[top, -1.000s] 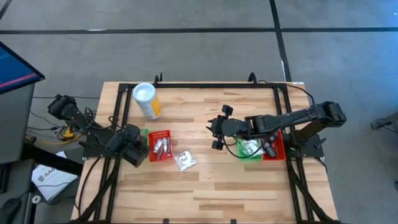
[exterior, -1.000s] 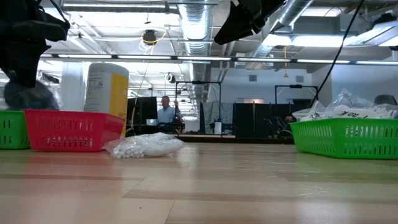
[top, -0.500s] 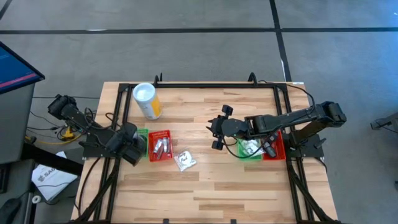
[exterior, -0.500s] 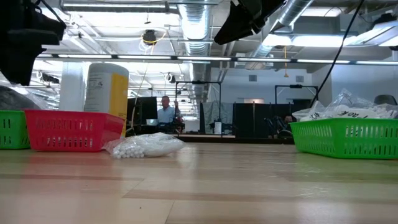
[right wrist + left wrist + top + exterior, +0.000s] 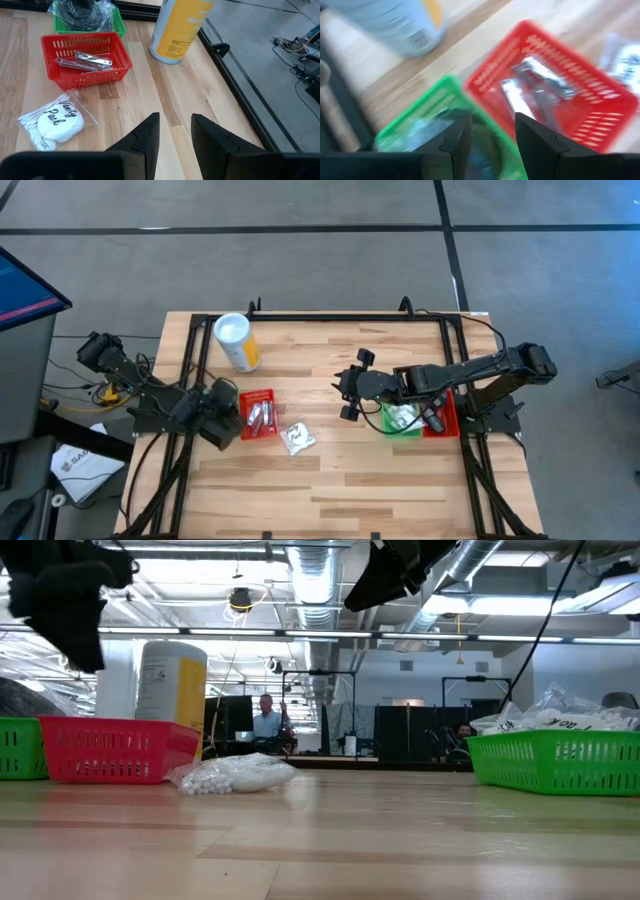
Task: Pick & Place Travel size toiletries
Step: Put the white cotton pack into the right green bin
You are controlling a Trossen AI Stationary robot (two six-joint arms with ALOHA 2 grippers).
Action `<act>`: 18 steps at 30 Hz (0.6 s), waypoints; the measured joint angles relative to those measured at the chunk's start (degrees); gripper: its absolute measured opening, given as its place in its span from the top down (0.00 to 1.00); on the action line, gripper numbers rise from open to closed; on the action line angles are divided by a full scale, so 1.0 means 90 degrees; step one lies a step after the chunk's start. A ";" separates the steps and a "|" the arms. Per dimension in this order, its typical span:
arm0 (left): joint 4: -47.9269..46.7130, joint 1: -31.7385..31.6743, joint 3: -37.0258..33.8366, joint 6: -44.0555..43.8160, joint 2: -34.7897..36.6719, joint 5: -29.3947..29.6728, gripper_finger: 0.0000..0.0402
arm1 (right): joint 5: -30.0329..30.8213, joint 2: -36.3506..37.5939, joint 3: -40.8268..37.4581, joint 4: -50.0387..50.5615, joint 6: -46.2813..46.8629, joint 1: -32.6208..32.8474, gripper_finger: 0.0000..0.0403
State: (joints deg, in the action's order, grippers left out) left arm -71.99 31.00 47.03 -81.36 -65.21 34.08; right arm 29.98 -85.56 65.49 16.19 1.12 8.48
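Your left tool (image 5: 492,145) hangs over the green tray (image 5: 427,102) at the tabletop's (image 5: 340,480) left edge, its two fingers apart with nothing between them. In the high view the arm covers nearly all of that tray, so you cannot read its contents there; the right wrist view shows dark items in clear wrap (image 5: 82,11) piled in it, too bundled to tell apart. The left wrist view is blurred, and the tray's inside shows only as a glassy smear.

Just beside it sits the red tray (image 5: 257,413), holding small silvery grooming tools (image 5: 82,61). Near that tray, loose on the wood, lies a clear sachet (image 5: 52,122) with dark handwriting-style print and white swabs inside. The yellow cylinder (image 5: 236,343) with a white top stands farther back, cut off at the top in the right wrist view.

Your right tool (image 5: 175,132) hovers above the middle of the tabletop, fingers slightly apart and empty. Its arm crosses a second green tray (image 5: 400,420) with white sachets (image 5: 560,720) heaped in it; a second red tray (image 5: 445,415) behind it is mostly hidden by the arm.

In the low view a person (image 5: 266,722) sits far back in the room, too small to make out.
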 joint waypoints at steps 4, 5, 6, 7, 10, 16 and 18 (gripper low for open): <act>0.0881 0.0000 0.0000 0.1007 -0.0015 0.0056 0.64 | 0.0000 0.0000 0.0000 0.0000 0.0001 -0.0001 0.74; 0.1144 0.0000 0.0000 0.1296 -0.0044 0.0054 0.64 | 0.0000 0.0000 0.0000 0.0000 0.0000 0.0000 0.74; 0.1396 0.0000 0.0000 0.1577 -0.0084 0.0052 0.64 | 0.0000 0.0000 0.0000 0.0000 -0.0001 0.0001 0.74; 0.1627 0.0000 0.0000 0.1834 -0.0134 0.0049 0.64 | 0.0000 0.0000 0.0000 0.0000 0.0001 0.0000 0.74; 0.2260 0.0000 0.0002 0.2600 -0.0388 0.0030 0.64 | 0.0000 0.0000 0.0000 0.0000 0.0001 0.0001 0.74; 0.2946 0.0000 0.0002 0.3579 -0.0947 0.0018 0.64 | 0.0000 0.0000 0.0000 0.0000 0.0000 0.0000 0.74; 0.3126 0.0000 0.0002 0.3783 -0.1111 0.0014 0.64 | 0.0000 0.0000 0.0000 0.0000 0.0000 0.0001 0.74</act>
State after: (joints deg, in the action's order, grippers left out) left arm -43.85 31.00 47.05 -47.32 -75.21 34.20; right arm 29.98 -85.56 65.49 16.19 1.11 8.49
